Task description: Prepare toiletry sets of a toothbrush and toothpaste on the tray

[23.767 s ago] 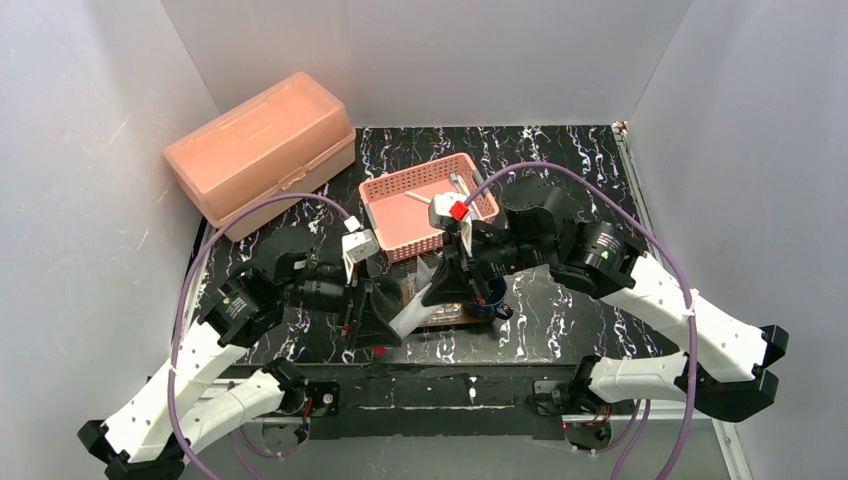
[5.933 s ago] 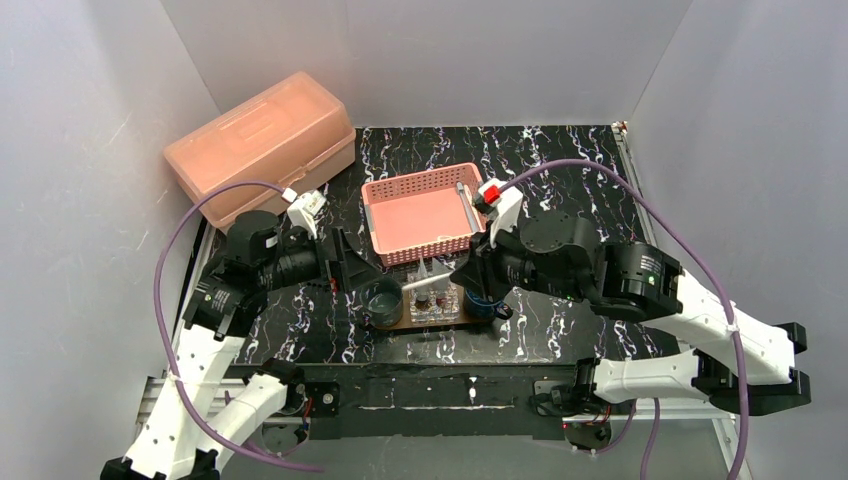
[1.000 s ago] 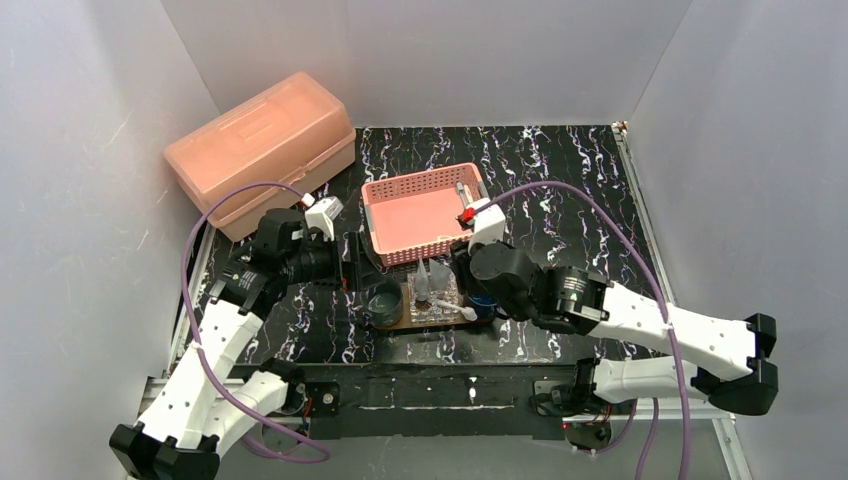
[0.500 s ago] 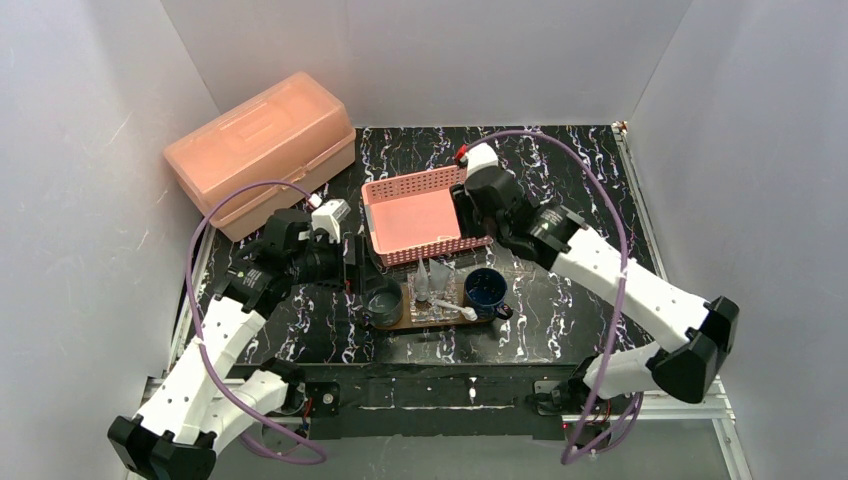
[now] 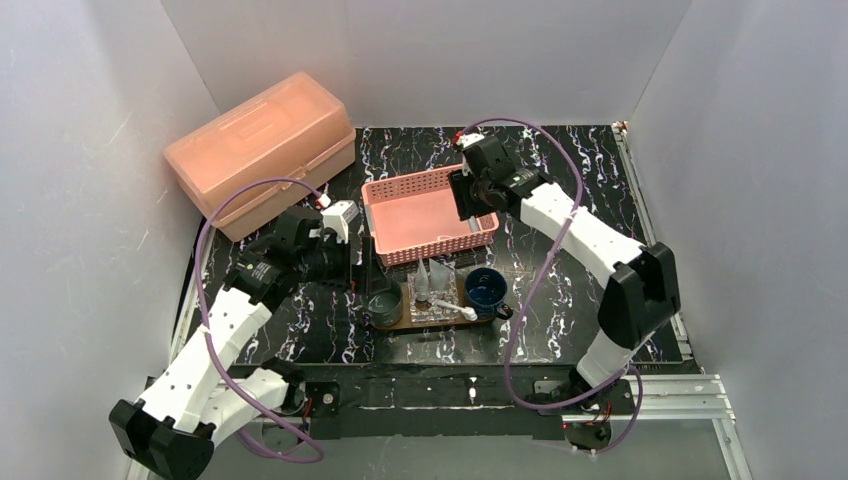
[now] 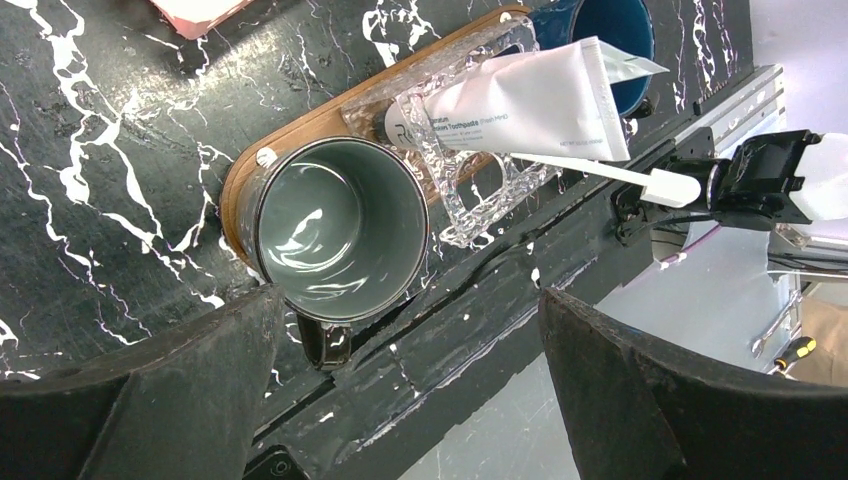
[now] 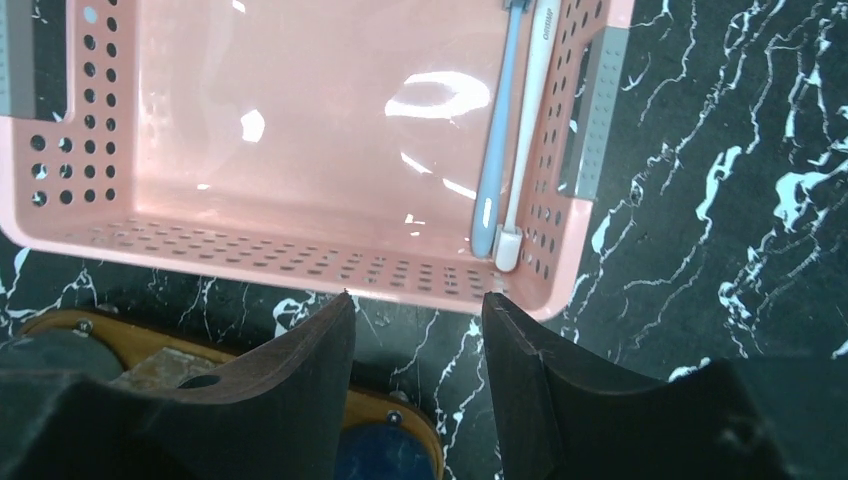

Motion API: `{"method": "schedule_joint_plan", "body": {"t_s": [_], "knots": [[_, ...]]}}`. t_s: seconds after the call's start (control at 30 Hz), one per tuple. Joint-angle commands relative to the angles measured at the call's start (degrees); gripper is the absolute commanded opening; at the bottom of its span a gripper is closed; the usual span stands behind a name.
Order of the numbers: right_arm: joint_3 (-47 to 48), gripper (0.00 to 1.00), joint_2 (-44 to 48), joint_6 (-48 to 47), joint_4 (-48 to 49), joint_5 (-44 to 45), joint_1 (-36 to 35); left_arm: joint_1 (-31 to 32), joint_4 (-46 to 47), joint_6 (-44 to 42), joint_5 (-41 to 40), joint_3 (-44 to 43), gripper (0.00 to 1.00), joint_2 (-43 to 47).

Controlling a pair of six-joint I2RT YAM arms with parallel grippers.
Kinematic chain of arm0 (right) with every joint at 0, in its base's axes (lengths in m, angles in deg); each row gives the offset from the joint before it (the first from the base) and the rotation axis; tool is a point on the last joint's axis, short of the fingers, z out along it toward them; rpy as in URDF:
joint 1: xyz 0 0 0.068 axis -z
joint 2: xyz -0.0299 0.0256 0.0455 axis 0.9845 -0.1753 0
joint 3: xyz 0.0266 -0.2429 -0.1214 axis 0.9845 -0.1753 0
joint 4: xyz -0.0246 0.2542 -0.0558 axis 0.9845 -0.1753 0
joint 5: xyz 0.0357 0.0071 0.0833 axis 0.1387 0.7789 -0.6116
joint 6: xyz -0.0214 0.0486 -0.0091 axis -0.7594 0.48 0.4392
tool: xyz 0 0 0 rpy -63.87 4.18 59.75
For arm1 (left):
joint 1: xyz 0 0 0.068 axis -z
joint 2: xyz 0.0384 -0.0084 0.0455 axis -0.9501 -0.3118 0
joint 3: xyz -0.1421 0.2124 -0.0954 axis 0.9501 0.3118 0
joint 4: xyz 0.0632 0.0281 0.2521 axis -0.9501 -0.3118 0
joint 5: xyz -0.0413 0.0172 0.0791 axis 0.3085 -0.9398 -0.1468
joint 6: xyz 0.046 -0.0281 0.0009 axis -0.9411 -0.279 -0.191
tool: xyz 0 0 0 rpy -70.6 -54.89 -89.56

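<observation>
The brown tray [image 5: 412, 323] holds a grey cup [image 6: 338, 228], a clear holder [image 6: 470, 195] and a blue cup [image 5: 487, 288]. Toothpaste tubes [image 5: 431, 276] stand in the holder, and a white toothbrush [image 6: 612, 175] lies across it beside a tube [image 6: 520, 100]. My left gripper [image 5: 356, 266] hangs wide open just left of the grey cup, its jaws [image 6: 405, 295] empty. My right gripper [image 5: 465, 200] hovers open over the pink basket's [image 5: 440, 243] right side, nothing between its fingers [image 7: 416, 295]. A blue toothbrush [image 7: 495, 150] and a white one [image 7: 527, 140] lie along the basket's right wall.
A large orange lidded box [image 5: 262, 150] stands at the back left against the wall. White walls enclose the black marbled table [image 5: 570, 230] on three sides. The basket sits directly behind the tray.
My right arm swung from the tray's right end back over the basket's right side, and its jaws widened. The left arm shifted sideways and down.
</observation>
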Motion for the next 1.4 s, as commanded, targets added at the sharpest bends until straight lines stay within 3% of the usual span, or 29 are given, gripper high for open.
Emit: {"method": "schedule_joint_plan", "body": {"t_s": [0.0,0.73,1.37], "knots": [[4.6,0.59,-4.2,-1.8,0.6,-3.8,1.2,0.2,1.6,-0.1,0.8,1.4,0.98,-0.1],[17.8,0.65,-26.9,-3.4,-2.7,-2.4,4.6,0.2,3.5,-1.5,0.3,5.2,0.98,1.8],[19.9,0.69,-34.5,-2.8,-2.2,-4.9,5.3,0.4,3.5,-1.6,-0.1,5.2,0.98,1.8]]}}
